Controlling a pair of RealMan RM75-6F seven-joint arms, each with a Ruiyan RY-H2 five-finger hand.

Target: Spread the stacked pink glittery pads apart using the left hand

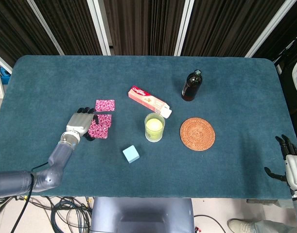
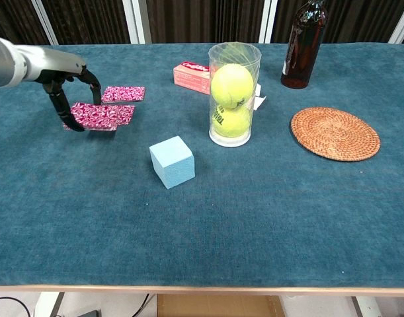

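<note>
Two pink glittery pads lie flat on the blue table. My left hand pinches a third pink pad by its left edge. It holds that pad slightly above the cloth, nearer me and apart from the farther pad. One of the flat pads sits partly under the held one. My right hand hangs at the table's right front corner with its fingers apart, holding nothing; only the head view shows it.
A light blue cube sits in front of the pads. A clear cup with tennis balls, a pink box, a dark bottle and a woven coaster stand to the right.
</note>
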